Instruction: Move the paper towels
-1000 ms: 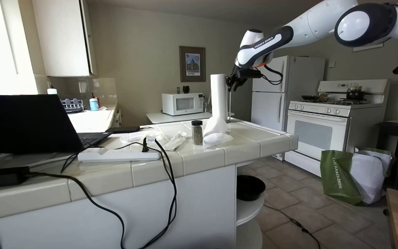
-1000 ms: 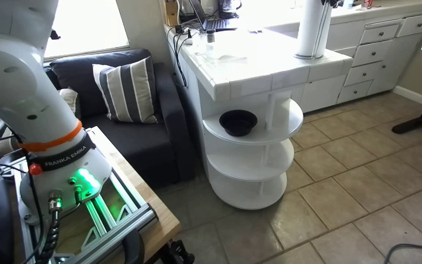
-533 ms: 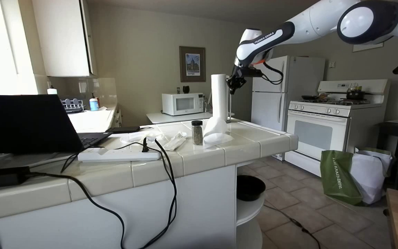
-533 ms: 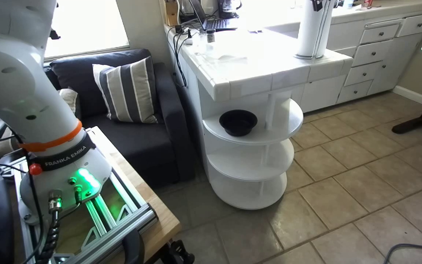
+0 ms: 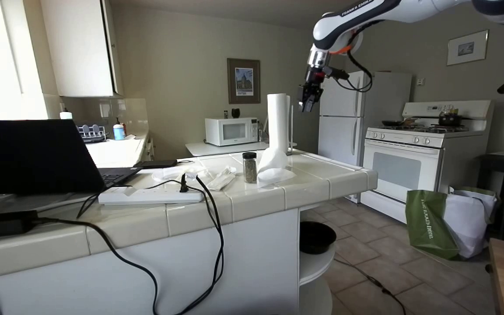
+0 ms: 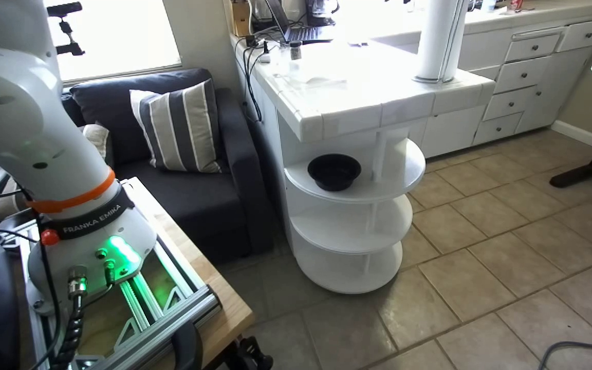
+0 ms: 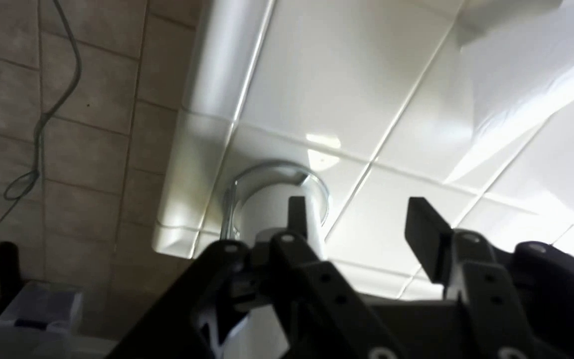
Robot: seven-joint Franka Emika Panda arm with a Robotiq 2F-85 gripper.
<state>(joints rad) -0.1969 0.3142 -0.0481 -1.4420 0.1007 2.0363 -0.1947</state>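
Note:
The white paper towel roll (image 5: 277,122) stands upright on the tiled counter, in a metal holder with a side rod (image 5: 292,127). In an exterior view the roll (image 6: 437,41) stands near the counter's end, its top cut off. My gripper (image 5: 306,105) hangs beside the upper part of the roll, pointing down, with a visible gap. In the wrist view the gripper (image 7: 357,219) is open, with nothing between its fingers. One finger overlaps the roll (image 7: 267,209) there and hides part of it. The holder's ring base (image 7: 319,187) shows around the roll's foot.
A spice jar (image 5: 250,168) and loose white paper (image 5: 274,175) are on the counter (image 5: 309,186) in front of the roll. A power strip (image 5: 151,197) with cords and a laptop (image 5: 33,155) lie further along. The counter edge (image 7: 182,169) drops to the floor close by.
My gripper has moved away from the roll's top and turned to point more downward. The forearm has risen. The roll has shifted very slightly at its top; its base has stayed in place.

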